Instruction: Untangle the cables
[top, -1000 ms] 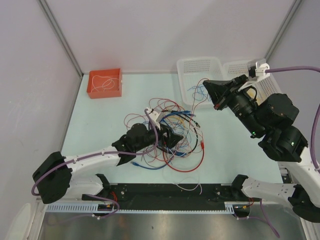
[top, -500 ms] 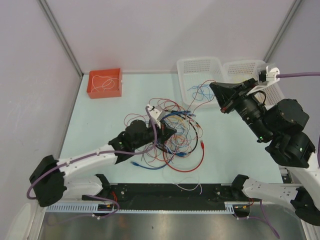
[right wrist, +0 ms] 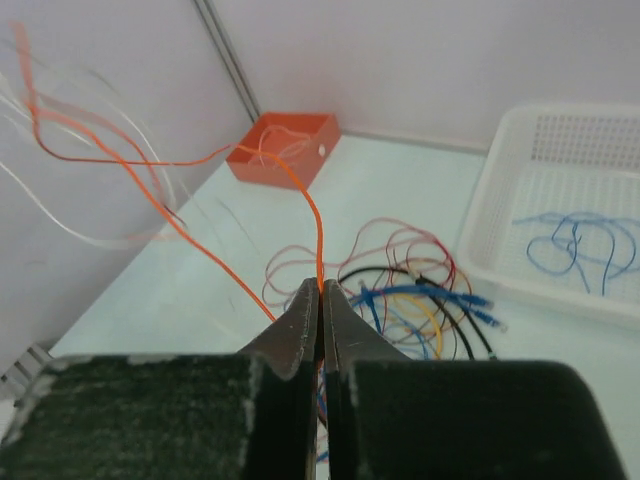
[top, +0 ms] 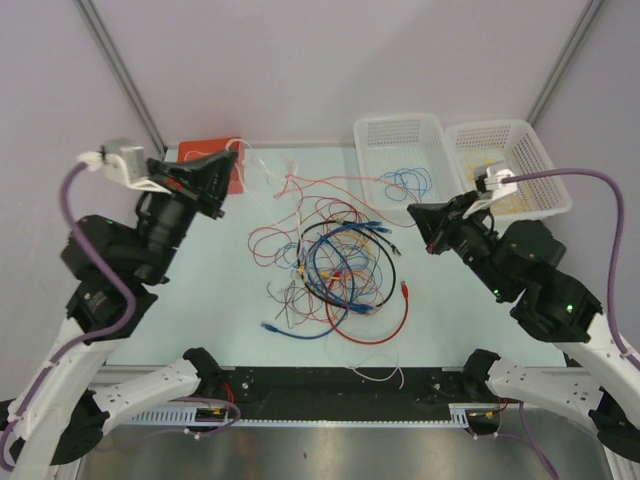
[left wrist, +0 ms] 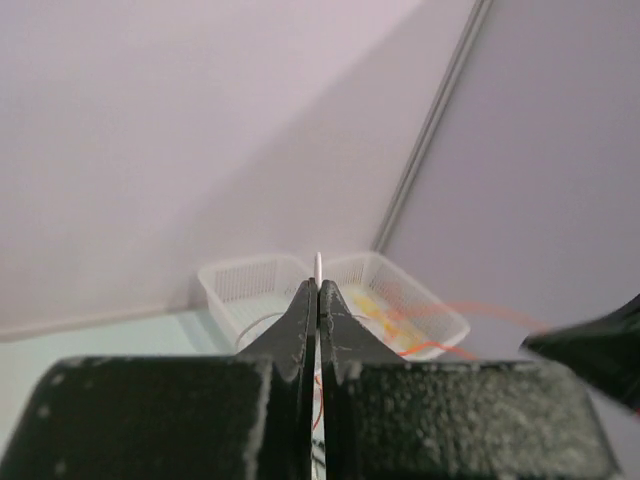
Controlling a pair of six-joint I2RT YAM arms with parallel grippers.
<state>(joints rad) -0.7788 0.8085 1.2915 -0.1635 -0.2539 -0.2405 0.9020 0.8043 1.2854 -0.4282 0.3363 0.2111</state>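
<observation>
Lifting clear of the tangle (top: 335,272) on the table (top: 200,262), we've swung the left gripper (left wrist: 318,286) up beside the red bin (top: 230,180), so the heap now lies looser, mid-table. It's pinched on a thin white wire (left wrist: 318,261). The right gripper (right wrist: 320,292) is clamped on an orange wire (right wrist: 316,232) drawn out of the pile. We judge two strands are coming free.

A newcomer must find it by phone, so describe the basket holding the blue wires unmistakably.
At the far edge of the table, right of centre, two white mesh baskets stand side by side. Take the left basket, the one nearer the tangle of cables. It alone holds thin blue wires; its right neighbour holds yellowish ones.
</observation>
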